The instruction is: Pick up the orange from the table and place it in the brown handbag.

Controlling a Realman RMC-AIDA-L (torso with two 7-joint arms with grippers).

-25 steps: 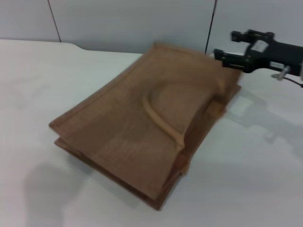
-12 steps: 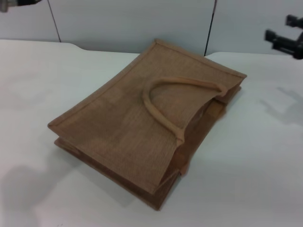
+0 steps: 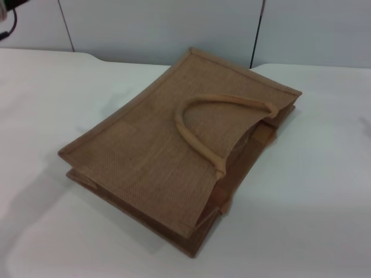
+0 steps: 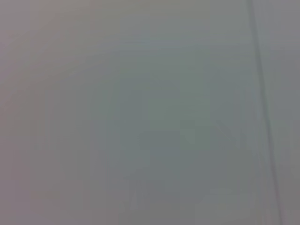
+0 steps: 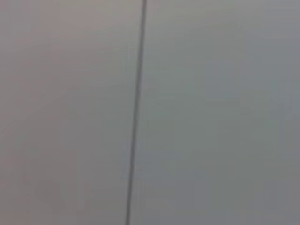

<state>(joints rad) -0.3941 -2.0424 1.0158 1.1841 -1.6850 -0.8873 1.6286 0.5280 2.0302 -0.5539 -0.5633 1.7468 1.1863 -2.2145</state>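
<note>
The brown handbag point(image 3: 145, 162) lies flat on its side in the middle of the white table point(image 3: 313, 226), its opening toward the right. One tan loop handle point(image 3: 194, 130) rests on its upper face. The orange is not in any view; I cannot tell whether it is inside the bag. Only a dark bit of my left arm with a cable point(image 3: 7, 11) shows at the top left corner of the head view. Neither gripper is in view. Both wrist views show only grey wall.
A grey panelled wall point(image 3: 162, 29) stands behind the table, with a dark seam point(image 3: 257, 35) above the bag. The same kind of seam shows in the right wrist view point(image 5: 136, 117) and in the left wrist view point(image 4: 262, 112).
My right gripper has pulled away from the bag's far right corner, rising to the right and out of the head view. The left arm's bit has appeared at the top left. The bag has settled flat.
</note>
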